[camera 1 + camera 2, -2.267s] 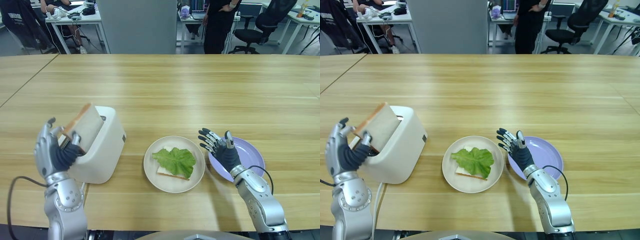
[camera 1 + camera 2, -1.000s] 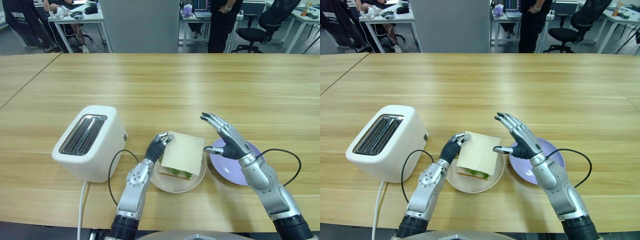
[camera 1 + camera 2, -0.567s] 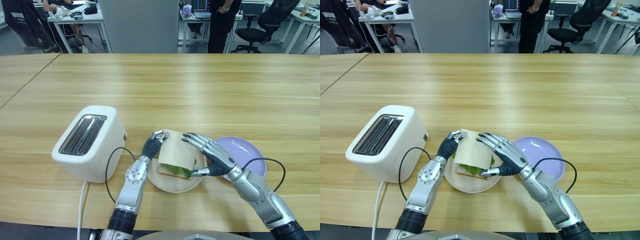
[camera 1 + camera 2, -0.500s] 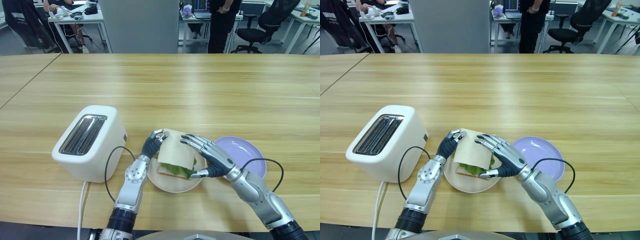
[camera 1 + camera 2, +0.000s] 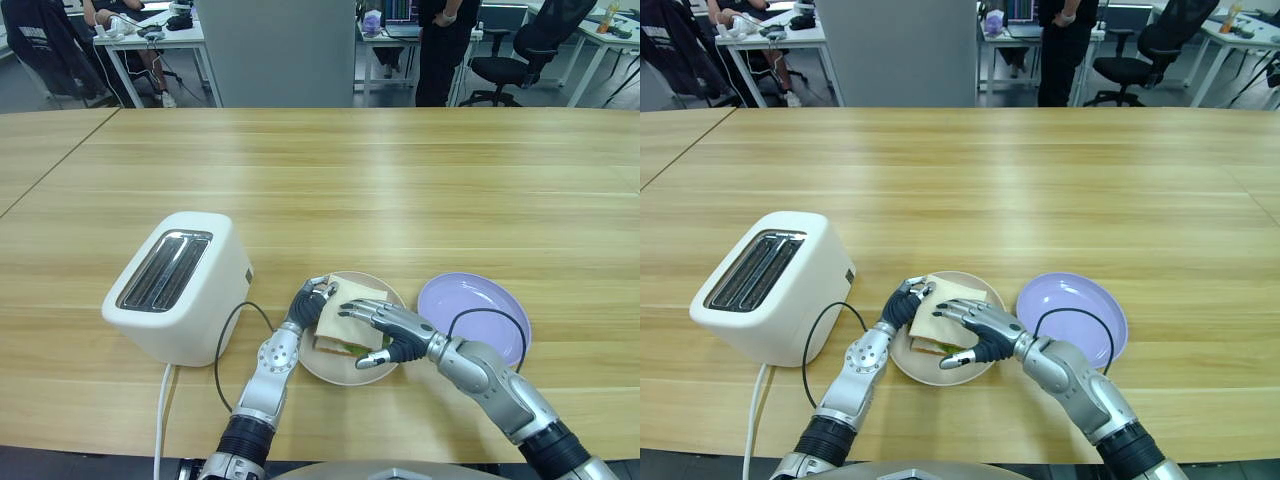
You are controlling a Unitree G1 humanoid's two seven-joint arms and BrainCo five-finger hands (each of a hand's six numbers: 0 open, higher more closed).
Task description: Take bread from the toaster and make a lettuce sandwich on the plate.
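Wooden surface [image 5: 400, 180] is seen in the left eye view, with the toaster [image 5: 175, 285] at the left, its slots empty. On the plate [image 5: 322, 372] the top bread [image 5: 333, 315] is laid over the sandwich. Its left corner is pinched by the left hand [image 5: 308, 300], and the right hand [image 5: 385, 325] is spread flat across it.

In the right eye view, lettuce [image 5: 928, 344] is glimpsed under the slice, and a purple plate [image 5: 1085, 300] lies just beside. If the pinch is drawn away unloosened, the slice could be dragged askew. By too hard a press the lettuce could be squeezed out or the plate tipped.
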